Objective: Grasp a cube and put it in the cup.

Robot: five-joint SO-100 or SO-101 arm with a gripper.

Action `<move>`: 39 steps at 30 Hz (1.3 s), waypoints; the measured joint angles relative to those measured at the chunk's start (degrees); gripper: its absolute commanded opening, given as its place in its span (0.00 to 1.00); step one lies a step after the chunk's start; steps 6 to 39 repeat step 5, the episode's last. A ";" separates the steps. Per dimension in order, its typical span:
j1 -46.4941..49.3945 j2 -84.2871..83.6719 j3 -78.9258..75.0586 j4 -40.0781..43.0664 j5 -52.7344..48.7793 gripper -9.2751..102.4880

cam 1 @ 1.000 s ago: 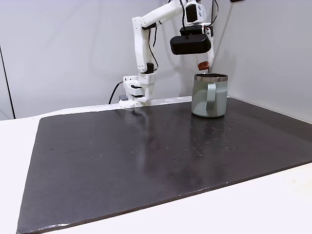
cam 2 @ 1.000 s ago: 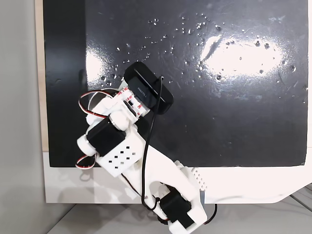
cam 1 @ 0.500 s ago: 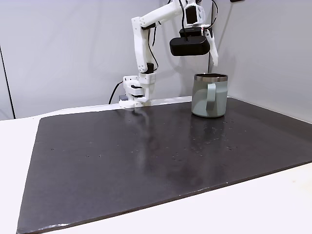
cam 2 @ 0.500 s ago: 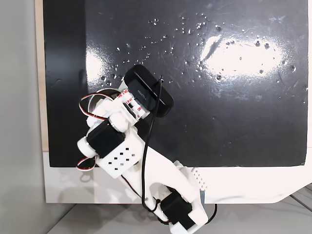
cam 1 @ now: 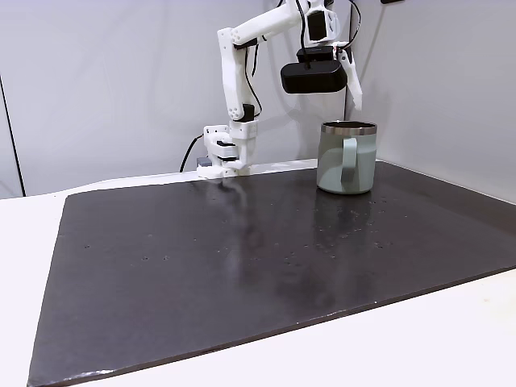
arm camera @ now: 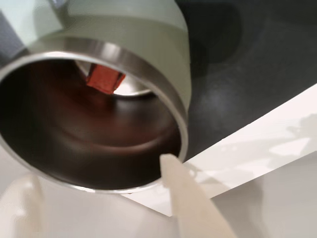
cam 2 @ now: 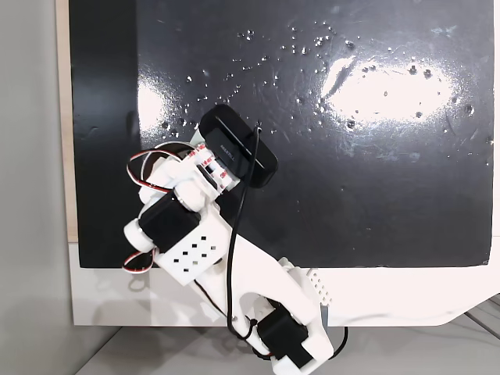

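Cube is in: the small reddish-brown bevelled block (arm camera: 104, 79) sits on the steel floor inside the pale sage-green mug with bare steel rim (arm camera: 148, 34), seen in the wrist view. The white two-finger gripper (arm camera: 96, 191) hangs just above the rim with its fingers (arm camera: 190, 198) apart and nothing between them; the left finger is a blur at the frame's lower left, the right one reaches toward the rim's near edge. In a fixed view the gripper (cam 1: 352, 85) is above the mug (cam 1: 347, 157), which stands upright on the dark mat (cam 1: 242, 258) on the table, handle toward the camera. Risk, as a judgement: a low or sideways retreat could clip the rim with the right finger and tip or shove the mug, spilling the block; a straight lift looks safest. Count: one block, one mug, one arm, one mat.
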 measured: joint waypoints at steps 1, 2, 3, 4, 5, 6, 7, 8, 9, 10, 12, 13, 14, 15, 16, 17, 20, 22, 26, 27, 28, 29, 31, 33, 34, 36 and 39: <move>0.00 0.00 0.00 0.00 0.00 0.32; 0.00 0.00 0.00 0.00 0.00 0.32; 0.00 0.00 0.00 0.00 0.00 0.32; 0.00 0.00 0.00 0.00 0.00 0.32; 0.00 0.00 0.00 0.00 0.00 0.32; 0.00 0.00 0.00 0.00 0.00 0.32; 0.00 0.00 0.00 0.00 0.00 0.32; 0.00 0.00 0.00 0.00 0.00 0.32; 0.00 0.00 0.00 0.00 0.00 0.32; 0.00 0.00 0.00 0.00 0.00 0.32; 0.00 0.00 0.00 0.00 0.00 0.32; 0.00 0.00 0.00 0.00 0.00 0.32; 0.00 0.00 0.00 0.00 0.00 0.32; 0.00 0.00 0.00 0.00 0.00 0.32; 0.00 0.00 0.00 0.00 0.00 0.32; 0.00 0.00 0.00 0.00 0.00 0.32; 0.00 0.00 0.00 0.00 0.00 0.32; 0.00 0.00 0.00 0.00 0.00 0.32; 0.00 0.00 0.00 0.00 0.00 0.32; 0.00 0.00 0.00 0.00 0.00 0.32; 0.00 0.00 0.00 0.00 0.00 0.32; 0.00 0.00 0.00 0.00 0.00 0.32; 0.00 0.00 0.00 0.00 0.00 0.32; 0.00 0.00 0.00 0.00 0.00 0.32; 0.00 0.00 0.00 0.00 0.00 0.32; 0.00 0.00 0.00 0.00 0.00 0.32; 0.00 0.00 0.00 0.00 0.00 0.32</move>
